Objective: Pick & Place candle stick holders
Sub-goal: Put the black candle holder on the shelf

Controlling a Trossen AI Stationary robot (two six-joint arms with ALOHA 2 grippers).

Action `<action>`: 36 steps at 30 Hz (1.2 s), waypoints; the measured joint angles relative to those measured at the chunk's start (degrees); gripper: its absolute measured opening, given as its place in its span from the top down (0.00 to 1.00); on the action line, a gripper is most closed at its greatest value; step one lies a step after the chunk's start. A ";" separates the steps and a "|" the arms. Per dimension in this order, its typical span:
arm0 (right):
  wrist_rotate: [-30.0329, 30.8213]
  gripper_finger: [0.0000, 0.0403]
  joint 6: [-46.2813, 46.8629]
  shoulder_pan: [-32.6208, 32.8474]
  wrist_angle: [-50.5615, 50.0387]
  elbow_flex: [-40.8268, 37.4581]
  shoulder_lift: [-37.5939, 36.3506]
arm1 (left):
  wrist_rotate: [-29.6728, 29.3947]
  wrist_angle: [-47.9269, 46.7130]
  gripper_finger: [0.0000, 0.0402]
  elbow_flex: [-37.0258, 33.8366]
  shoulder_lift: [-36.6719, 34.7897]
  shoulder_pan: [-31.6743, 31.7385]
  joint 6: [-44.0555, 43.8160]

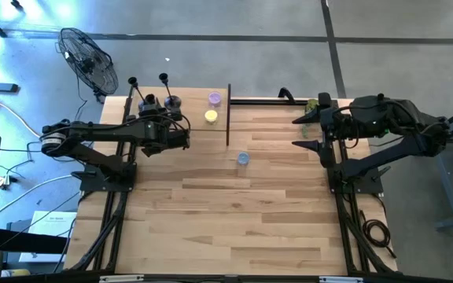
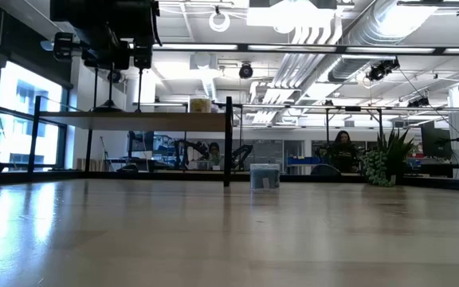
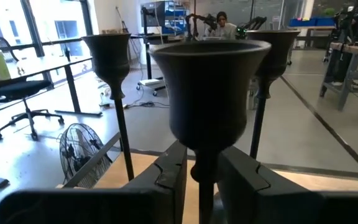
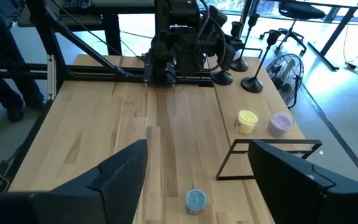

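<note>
Between the left end effector's fingers, candle stick holder stem, upright

end effector fingers flank candle holder stem.

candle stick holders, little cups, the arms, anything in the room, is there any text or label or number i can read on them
No readable text in any view.
candle stick holders: plain black, no markings.
yellow cup, purple cup, blue cup: no labels visible.
papers on the floor: print too small to read.
left gripper, right gripper: no markings show.
</note>
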 joint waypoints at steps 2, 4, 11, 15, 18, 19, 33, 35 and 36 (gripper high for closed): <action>0.00 0.32 0.00 0.00 0.00 0.00 0.00 | -0.02 -0.02 0.81 0.00 0.00 0.00 0.00; 0.02 0.32 0.00 0.00 0.00 0.00 0.00 | -0.17 -0.09 0.81 0.02 0.00 0.00 0.16; -0.13 0.32 0.02 0.00 0.00 0.00 0.00 | -1.11 0.20 0.78 0.07 0.00 0.00 2.78; -0.26 0.32 0.69 0.02 0.00 0.00 0.00 | -0.94 0.20 0.75 0.07 0.00 0.00 2.77; -0.36 0.32 0.92 0.00 0.00 0.00 0.00 | -0.90 0.20 0.72 0.09 0.00 0.00 2.62; -0.53 0.32 0.92 0.00 0.00 0.00 0.00 | -0.86 0.20 0.70 0.09 0.00 0.00 2.61; -0.96 0.32 1.31 0.04 -0.02 0.00 0.00 | 1.97 0.31 0.54 0.11 -0.02 0.00 4.58; -0.96 0.32 1.31 0.04 -0.02 0.00 0.00 | 2.21 0.32 0.54 0.11 -0.02 0.00 4.55; -0.96 0.32 1.31 0.04 -0.02 0.00 0.00 | 2.21 0.33 0.54 0.11 -0.02 0.00 4.55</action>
